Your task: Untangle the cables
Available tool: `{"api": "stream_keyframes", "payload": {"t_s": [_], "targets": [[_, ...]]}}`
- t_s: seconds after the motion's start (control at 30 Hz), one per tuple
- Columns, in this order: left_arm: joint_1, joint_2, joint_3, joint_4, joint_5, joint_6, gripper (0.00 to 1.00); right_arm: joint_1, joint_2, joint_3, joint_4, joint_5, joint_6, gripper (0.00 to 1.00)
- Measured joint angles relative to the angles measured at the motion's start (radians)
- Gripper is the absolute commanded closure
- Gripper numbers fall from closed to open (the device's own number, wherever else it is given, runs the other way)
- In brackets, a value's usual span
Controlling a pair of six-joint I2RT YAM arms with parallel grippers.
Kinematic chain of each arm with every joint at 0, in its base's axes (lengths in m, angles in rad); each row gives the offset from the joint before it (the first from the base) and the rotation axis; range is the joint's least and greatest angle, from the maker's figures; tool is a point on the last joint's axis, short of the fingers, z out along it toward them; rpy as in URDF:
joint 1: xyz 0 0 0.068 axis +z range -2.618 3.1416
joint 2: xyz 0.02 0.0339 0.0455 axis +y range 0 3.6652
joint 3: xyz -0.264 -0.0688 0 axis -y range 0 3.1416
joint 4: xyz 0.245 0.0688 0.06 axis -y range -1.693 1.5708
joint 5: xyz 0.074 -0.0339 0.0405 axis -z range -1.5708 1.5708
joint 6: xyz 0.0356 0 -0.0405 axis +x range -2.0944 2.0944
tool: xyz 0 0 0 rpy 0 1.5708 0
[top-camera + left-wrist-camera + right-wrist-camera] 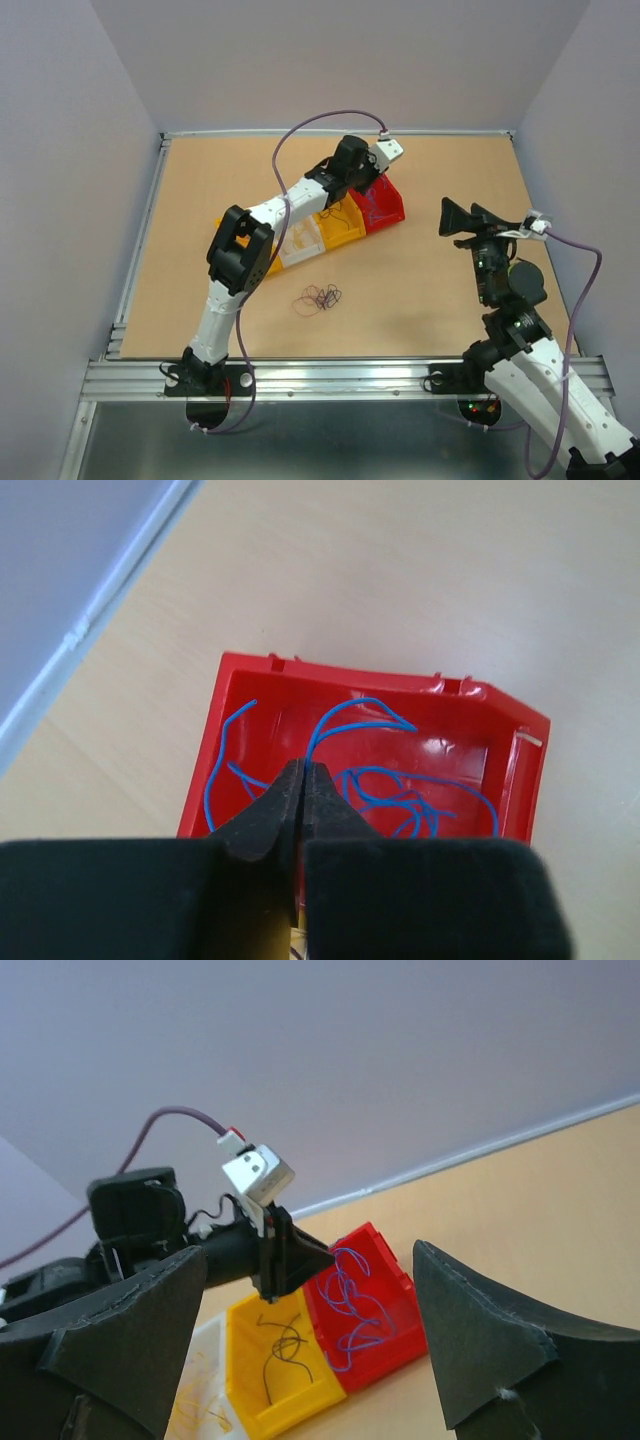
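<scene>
Table (430,290): carrying a slanted row of bins and one loose wad; clock read from above, 12 at the far edge.
Left arm (285,205): stretching from the 7 o'clock corner toward 12, ending over the red bin.
Right arm (520,360): rising at the 4 o'clock edge, holding its wrist up off the table.
Bins: sitting side by side just past centre toward 12; red bin (340,677) closing the 1 o'clock end, yellow bin (300,1405) touching it on the 7 o'clock side, white bin (298,245) following.
Right gripper (466,216): hanging in the air at 3, well apart from bins and wad; jaws standing wide, released, gripping nothing.
Left gripper (303,770): hovering over the red bin; jaws opening, parted by a small gap.
Cables (318,298): lying as a dark tangled wad on the table near centre, at 6 from the white bin, touching neither gripper.
Blue wires (362,701): curling inside the red bin.
Black wires (283,1345): lying in the yellow bin.
</scene>
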Motion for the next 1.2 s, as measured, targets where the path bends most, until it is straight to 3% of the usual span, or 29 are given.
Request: {"api": "stream_keyframes", "payload": {"t_s": [0.03, 0.2, 0.33, 0.57, 0.67, 0.8, 0.93, 1.03, 1.2], "targets": [[0.006, 0.000, -0.001, -0.015, 0.008, 0.005, 0.38, 0.000, 0.016, 0.000, -0.001, -0.003, -0.001, 0.11], [0.030, -0.077, -0.094, -0.022, 0.045, 0.022, 0.23, 0.000, 0.131, 0.003, -0.022, -0.051, -0.016, 0.11], [0.030, -0.233, -0.246, -0.036, 0.071, 0.024, 0.16, 0.000, 0.252, 0.050, -0.097, -0.179, -0.045, 0.12], [0.029, -0.685, -0.586, -0.035, 0.166, 0.041, 0.06, 0.036, 0.528, 0.214, -0.190, -0.575, -0.171, 0.15], [0.029, -0.910, -0.796, -0.014, 0.211, 0.079, 0.04, 0.136, 0.662, 0.268, -0.222, -0.649, -0.243, 0.23], [0.029, -1.074, -1.019, -0.018, 0.264, 0.149, 0.05, 0.259, 0.811, 0.311, -0.287, -0.745, -0.389, 0.23], [0.030, -1.154, -1.186, -0.039, 0.334, 0.217, 0.03, 0.328, 0.935, 0.354, -0.351, -0.798, -0.516, 0.05], [0.030, -1.186, -1.252, -0.070, 0.367, 0.268, 0.03, 0.346, 0.985, 0.365, -0.378, -0.822, -0.597, 0.02], [0.030, -1.162, -1.257, -0.106, 0.405, 0.339, 0.04, 0.374, 1.026, 0.377, -0.415, -0.823, -0.679, 0.06]]}}
